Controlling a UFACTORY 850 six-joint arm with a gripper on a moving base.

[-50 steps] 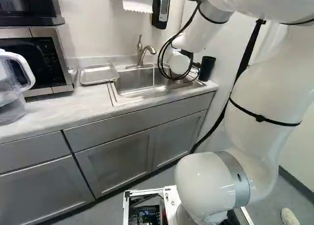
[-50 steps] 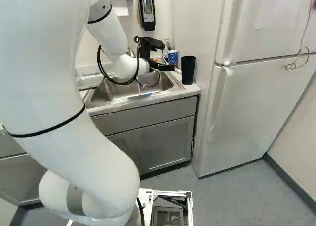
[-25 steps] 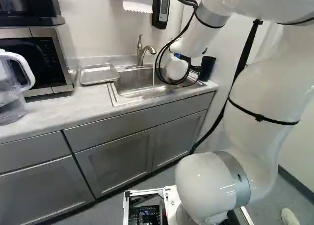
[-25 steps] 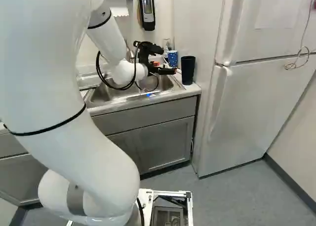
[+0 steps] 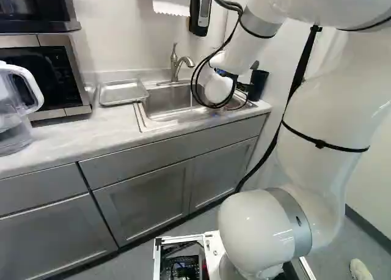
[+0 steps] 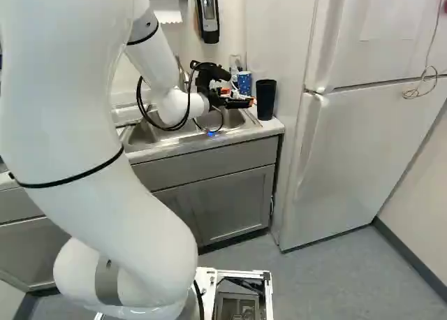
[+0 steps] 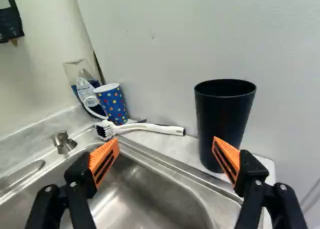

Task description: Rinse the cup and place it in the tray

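Well to the left of the gripper [image 6: 241, 98] stood a clear pitcher [image 5: 17, 112]; what it held could not be told. Behind it was a microwave [image 5: 46, 75], the marks on its panel too small to make out. Nearer the gripper, still on its left, the metal tray [image 5: 122, 92] lay on the counter [image 5: 67, 133] beside the sink [image 7: 145, 199], its bare bottom showing. Next came the faucet [image 5: 176, 66]. The sink lay under the gripper, whose fingers were spread wide, with nothing pinched between the orange pads [image 7: 104, 159]. Ahead, by the wall, stood a clear bottle [image 7: 77, 71] with something blue in it, then a dotted cup [image 7: 111, 104]. A white brush [image 7: 150, 128] lay before that cup, between it and the black cup [image 7: 222, 114]. The black cup stood upright just ahead, partly hidden by one finger; its contents were out of sight. To the right was the refrigerator [image 6: 363, 152].
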